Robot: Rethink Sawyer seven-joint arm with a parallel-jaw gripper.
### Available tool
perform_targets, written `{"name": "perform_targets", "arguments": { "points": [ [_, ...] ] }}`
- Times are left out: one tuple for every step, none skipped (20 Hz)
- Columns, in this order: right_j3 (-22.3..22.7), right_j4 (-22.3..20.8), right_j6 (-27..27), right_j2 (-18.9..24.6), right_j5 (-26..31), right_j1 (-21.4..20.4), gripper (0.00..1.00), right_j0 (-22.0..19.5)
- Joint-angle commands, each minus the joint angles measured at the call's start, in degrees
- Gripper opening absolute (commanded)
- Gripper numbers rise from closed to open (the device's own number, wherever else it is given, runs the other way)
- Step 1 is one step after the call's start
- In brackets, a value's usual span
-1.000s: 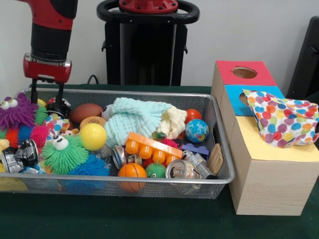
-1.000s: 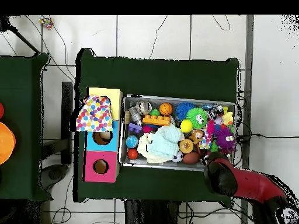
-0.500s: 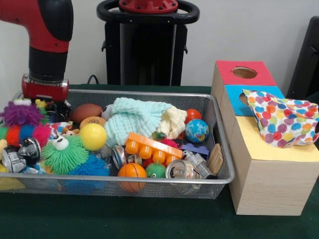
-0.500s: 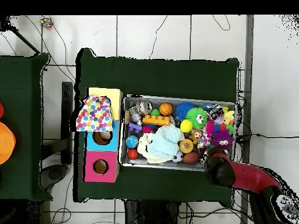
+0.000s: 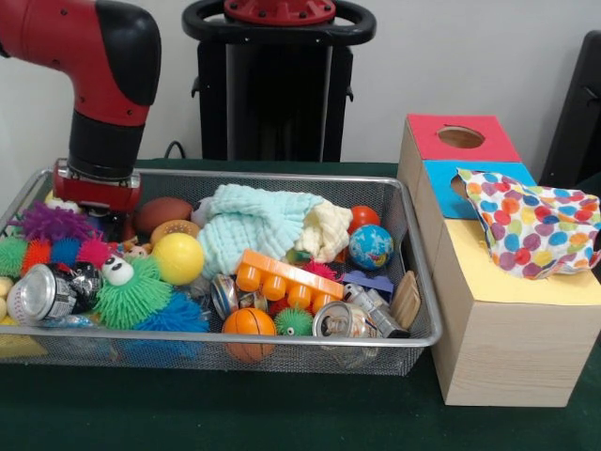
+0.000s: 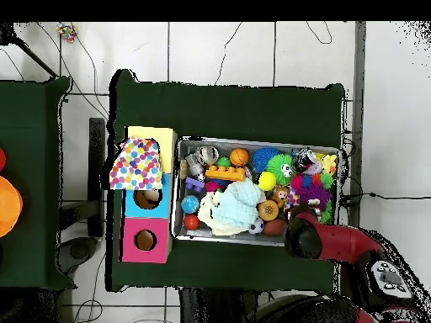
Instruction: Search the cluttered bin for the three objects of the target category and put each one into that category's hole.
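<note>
The wire bin (image 5: pixel 413 282) is heaped with toys. My gripper (image 5: pixel 98 191) is sunk into the clutter at the bin's back left corner, just behind a purple spiky toy (image 5: pixel 52 224) and beside a brown football (image 5: pixel 161 212); its lower end is hidden. From overhead the red arm (image 6: pixel 305 240) covers it. Nearby lie a yellow ball (image 5: pixel 177 258), a green spiky toy with eyes (image 5: pixel 131 293) and a silver can (image 5: pixel 39 293). An orange basketball (image 5: pixel 249 323), a globe ball (image 5: pixel 371 246) and a red ball (image 5: pixel 363 217) lie further right.
A wooden box (image 5: pixel 498 348) right of the bin has a red top with a hole (image 5: pixel 461 137), a blue section and a yellow section; a polka-dot cloth (image 5: pixel 531 225) drapes over the blue and yellow. A mint cloth (image 5: pixel 254 225) and an orange block (image 5: pixel 286 279) fill the bin's middle.
The arm came down and slightly right, pushing the gripper into the back left clutter. The purple spiky toy sank and the silver can at the left turned its end toward the front.
</note>
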Motion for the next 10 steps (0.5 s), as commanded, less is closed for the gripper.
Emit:
{"name": "perform_targets", "arguments": {
  "points": [
    [-4.58, 3.48, 11.61, -1.23, -2.08, 7.69, 1.00, 0.01],
    [-3.33, 3.60, 10.75, -0.26, -0.79, 5.62, 1.00, -0.54],
    [-1.81, 3.60, 9.51, 1.09, 0.99, 2.84, 1.00, -1.32],
    [-0.43, 3.81, 8.13, 2.63, 3.39, 0.13, 1.00, -2.09],
    [1.22, 4.24, 7.11, 3.71, 5.66, -2.83, 1.00, -2.65],
    [2.72, 4.71, 6.24, 4.48, 7.65, -5.60, 1.00, -3.01],
    [3.84, 5.17, 5.49, 5.04, 9.38, -7.76, 1.00, -3.34],
    [4.91, 5.53, 4.58, 5.73, 10.94, -9.98, 1.00, -3.79],
    [5.52, 6.06, 3.77, 6.25, 12.63, -11.60, 1.00, -4.11],
    [5.94, 6.29, 2.96, 6.72, 13.80, -12.97, 1.00, -4.45]
  ]
}}
